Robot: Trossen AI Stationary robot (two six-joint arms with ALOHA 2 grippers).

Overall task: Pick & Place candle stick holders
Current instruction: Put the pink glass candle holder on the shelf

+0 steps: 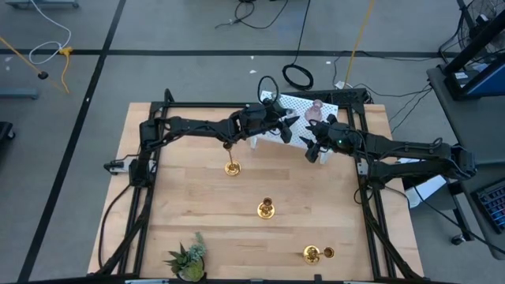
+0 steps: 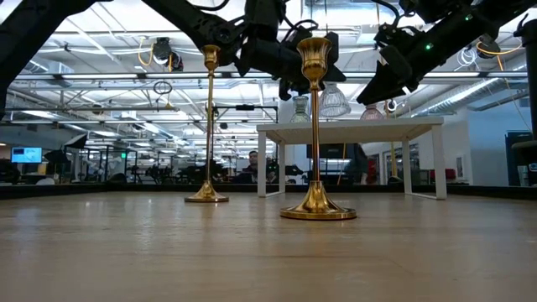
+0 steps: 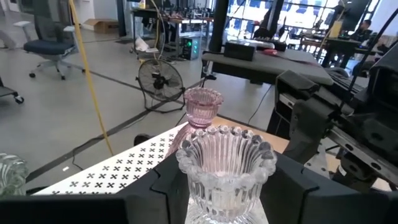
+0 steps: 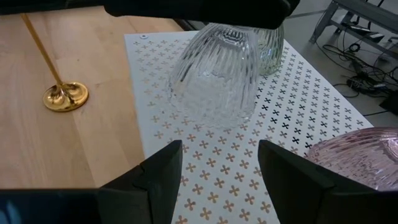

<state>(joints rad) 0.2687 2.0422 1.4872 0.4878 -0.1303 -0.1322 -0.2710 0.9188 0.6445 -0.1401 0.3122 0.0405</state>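
My left gripper [image 1: 278,124] is over the white perforated rack [image 1: 298,104] at the table's far side, shut on a clear ribbed glass holder [image 3: 225,165], which also shows in the right wrist view [image 4: 214,74]. A pink glass holder [image 3: 202,104] and a grey-green one [image 4: 270,53] stand on the rack beside it. My right gripper [image 4: 219,180] hangs open and empty above the rack, close to the clear holder. Two gold holders [image 1: 232,167] [image 1: 266,209] stand upright on their round bases on the wood. A third gold holder [image 1: 317,253] stands upright near the front right. My left gripper pinches the clear holder's upper part between its two fingers [image 3: 163,186], one on each side, below the beaded rim [image 3: 224,140]. The gripper's body hides the contact in the right wrist view. I cannot tell whether the holder's foot touches the rack.
A small green spiky plant [image 1: 188,259] stands at the front left corner. Black frame rails [image 1: 142,205] run along the table's left and right sides. The open wood between the gold holders is bare [image 1: 189,197]. Cables lie on the floor beyond the far edge.
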